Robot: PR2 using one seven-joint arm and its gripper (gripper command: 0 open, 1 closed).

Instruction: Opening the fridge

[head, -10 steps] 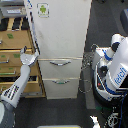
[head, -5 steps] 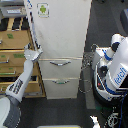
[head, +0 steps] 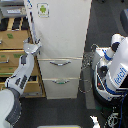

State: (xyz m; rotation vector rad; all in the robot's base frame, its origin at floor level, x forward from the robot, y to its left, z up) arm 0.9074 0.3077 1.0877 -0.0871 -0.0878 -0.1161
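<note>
At the fridge door's left edge in the exterior view: my gripper against it, grip state unreadable. Fridge upright, centre, beside wooden cabinet.

A single exterior view looked slightly down and head-on at the fridge from fairly near, with the robot's arm reaching in from its lower left.

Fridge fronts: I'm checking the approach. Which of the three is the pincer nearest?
The large upper door, the one with the green-figure sticker. The pincer is at its left edge, above both lower drawers.
</note>
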